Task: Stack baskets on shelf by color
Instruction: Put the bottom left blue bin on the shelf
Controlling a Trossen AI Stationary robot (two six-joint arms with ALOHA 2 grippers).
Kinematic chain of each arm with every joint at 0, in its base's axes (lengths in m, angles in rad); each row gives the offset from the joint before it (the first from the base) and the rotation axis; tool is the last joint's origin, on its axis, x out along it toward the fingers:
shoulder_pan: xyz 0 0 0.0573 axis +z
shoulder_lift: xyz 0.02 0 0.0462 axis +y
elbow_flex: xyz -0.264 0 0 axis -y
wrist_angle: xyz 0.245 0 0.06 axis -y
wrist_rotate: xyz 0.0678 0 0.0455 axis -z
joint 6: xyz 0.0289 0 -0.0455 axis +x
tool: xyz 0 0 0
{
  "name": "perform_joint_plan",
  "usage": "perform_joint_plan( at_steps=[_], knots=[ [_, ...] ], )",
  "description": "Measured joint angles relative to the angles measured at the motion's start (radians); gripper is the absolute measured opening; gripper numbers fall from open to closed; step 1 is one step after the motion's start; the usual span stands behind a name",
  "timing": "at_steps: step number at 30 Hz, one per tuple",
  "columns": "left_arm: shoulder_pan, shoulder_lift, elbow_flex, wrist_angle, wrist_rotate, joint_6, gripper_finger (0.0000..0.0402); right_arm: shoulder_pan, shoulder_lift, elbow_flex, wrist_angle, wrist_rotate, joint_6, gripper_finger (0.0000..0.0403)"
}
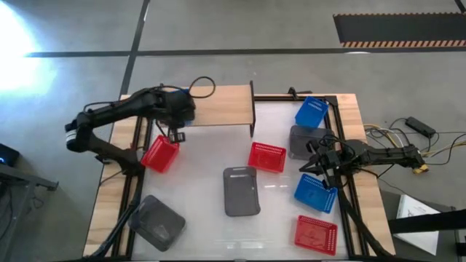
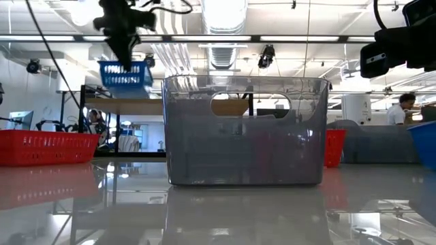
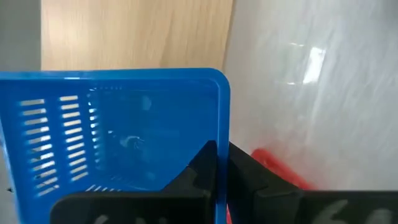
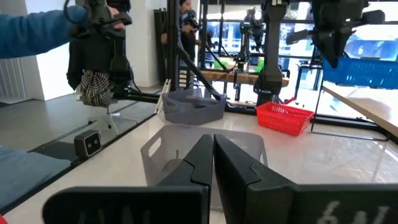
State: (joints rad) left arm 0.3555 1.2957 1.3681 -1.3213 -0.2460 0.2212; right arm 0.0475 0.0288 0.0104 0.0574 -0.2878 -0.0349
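My left gripper (image 3: 222, 171) is shut on a blue basket (image 3: 124, 137), which hangs above the left part of the wooden shelf (image 1: 218, 105), as the low view shows it (image 2: 125, 75). In the high view my arm hides this basket. On the white table lie three red baskets (image 1: 160, 153) (image 1: 266, 156) (image 1: 317, 234), two blue ones (image 1: 312, 111) (image 1: 315, 191) and three grey ones (image 1: 241, 191) (image 1: 156, 220) (image 1: 306, 142). My right gripper (image 1: 309, 164) waits shut at the table's right side, touching nothing. My left gripper pinches one side wall of the blue basket at its rim (image 3: 222, 134), one finger (image 3: 199, 171) inside and the other outside. The fingers come from above, slanting down. The basket hangs below them, open side up, lifted clear of the shelf.
The shelf top (image 3: 137, 37) is bare. A red basket (image 3: 273, 165) lies on the table just before the shelf's left end. A grey basket (image 4: 205, 143) stands right ahead of my right gripper. People stand in the room beyond the table, and a blue sleeve (image 4: 37, 31) shows.
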Motion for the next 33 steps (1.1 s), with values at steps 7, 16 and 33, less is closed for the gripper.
perform_joint_plan(
  at_steps=[7, 16, 33],
  knots=[
    [0.020, -0.097, -0.132, 0.037, -0.007, 0.054, 0.0000, 0.000, 0.000, 0.000, 0.000, 0.000, -0.002, 0.0009],
    [0.034, -0.104, -0.184, 0.064, -0.131, 0.155, 0.0000, 0.000, 0.000, 0.000, 0.000, 0.000, -0.002, 0.0009],
    [0.096, -0.104, -0.173, 0.081, -0.137, 0.151, 0.0092, 0.000, 0.000, 0.000, 0.000, 0.000, -0.001, 0.0009]
  ],
)
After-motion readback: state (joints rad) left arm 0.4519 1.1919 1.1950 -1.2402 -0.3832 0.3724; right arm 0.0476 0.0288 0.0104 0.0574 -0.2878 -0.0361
